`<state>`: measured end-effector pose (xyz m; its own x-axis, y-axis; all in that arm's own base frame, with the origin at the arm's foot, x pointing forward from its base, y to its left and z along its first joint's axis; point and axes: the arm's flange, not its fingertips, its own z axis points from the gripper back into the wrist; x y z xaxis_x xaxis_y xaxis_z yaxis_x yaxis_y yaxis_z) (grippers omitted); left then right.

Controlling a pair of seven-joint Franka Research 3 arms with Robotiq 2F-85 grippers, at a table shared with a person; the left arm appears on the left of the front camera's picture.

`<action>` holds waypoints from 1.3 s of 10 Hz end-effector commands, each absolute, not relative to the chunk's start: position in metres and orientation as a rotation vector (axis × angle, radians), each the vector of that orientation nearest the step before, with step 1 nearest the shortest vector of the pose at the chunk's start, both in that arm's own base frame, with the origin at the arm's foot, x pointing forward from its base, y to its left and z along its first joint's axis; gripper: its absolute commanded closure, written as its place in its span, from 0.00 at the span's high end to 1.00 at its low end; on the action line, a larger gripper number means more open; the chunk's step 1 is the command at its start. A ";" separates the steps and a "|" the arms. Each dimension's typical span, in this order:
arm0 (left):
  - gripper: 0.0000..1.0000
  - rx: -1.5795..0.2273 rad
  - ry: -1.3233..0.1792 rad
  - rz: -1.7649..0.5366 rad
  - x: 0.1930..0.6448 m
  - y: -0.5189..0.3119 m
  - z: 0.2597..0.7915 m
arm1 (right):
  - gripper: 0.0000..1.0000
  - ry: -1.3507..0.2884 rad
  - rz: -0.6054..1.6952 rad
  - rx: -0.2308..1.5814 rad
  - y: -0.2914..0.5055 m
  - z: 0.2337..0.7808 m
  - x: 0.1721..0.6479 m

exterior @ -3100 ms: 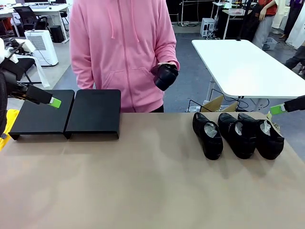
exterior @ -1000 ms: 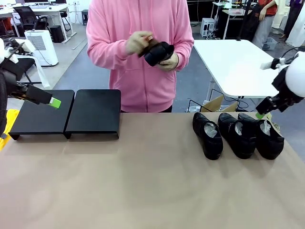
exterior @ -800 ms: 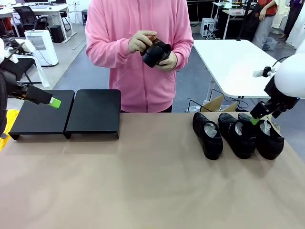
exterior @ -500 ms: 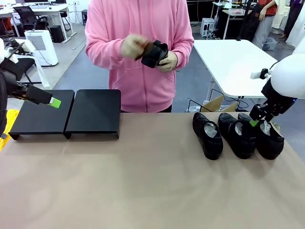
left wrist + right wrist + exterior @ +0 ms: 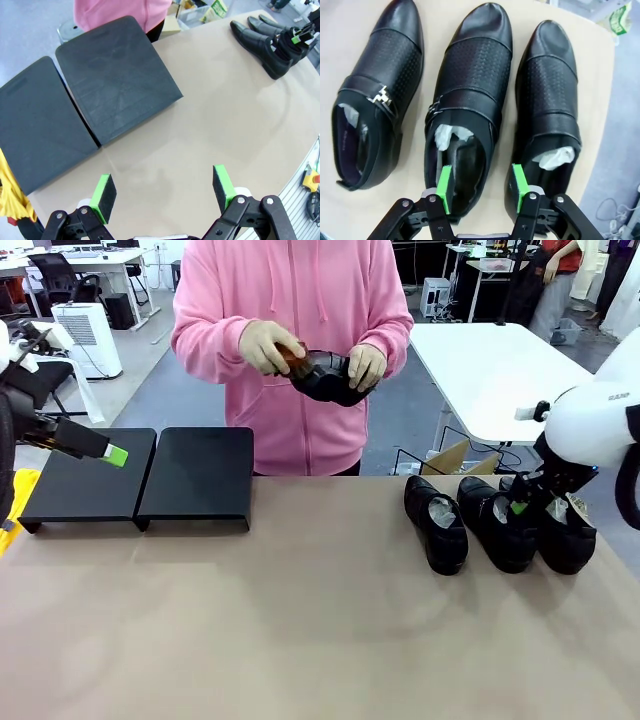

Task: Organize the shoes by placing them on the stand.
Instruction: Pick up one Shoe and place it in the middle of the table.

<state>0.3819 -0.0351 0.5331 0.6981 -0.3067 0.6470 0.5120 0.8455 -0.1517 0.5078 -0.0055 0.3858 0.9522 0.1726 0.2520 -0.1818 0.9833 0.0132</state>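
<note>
1. Location. Three shoes [image 5: 497,525] lie side by side on the table [image 5: 300,640] at the robot's right, toes away from the robot. The fourth shoe [image 5: 325,378] is in the person's hands [image 5: 265,345] across the table. The stand [image 5: 195,475] sits at the far left, both panels bare.

2. Grippers. Right gripper [image 5: 481,186]: jaws at a middling gap, straddling the collar wall of the middle shoe [image 5: 475,80], one pad inside the opening, the other beside the outer shoe [image 5: 547,90]. I see no pad pressing leather. Left gripper [image 5: 164,190]: jaws wide, holding nothing, near the stand.

3. Handling. I judge the glossy leather slippery and the upper soft; the paper stuffing [image 5: 447,135] adds no support. I grip the stiffer heel collar, expect a toe-down sag, and lift straight up clear of the neighbours.
</note>
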 end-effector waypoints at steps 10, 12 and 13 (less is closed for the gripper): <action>1.00 -0.338 -0.654 -0.482 0.381 -0.033 0.533 | 0.00 -0.170 0.165 0.084 -0.006 0.350 0.531; 1.00 -0.338 -0.654 -0.482 0.381 -0.033 0.533 | 0.00 -0.158 0.169 0.080 -0.006 0.350 0.531; 1.00 -0.338 -0.654 -0.482 0.381 -0.033 0.533 | 0.00 -0.153 0.170 0.078 -0.006 0.350 0.531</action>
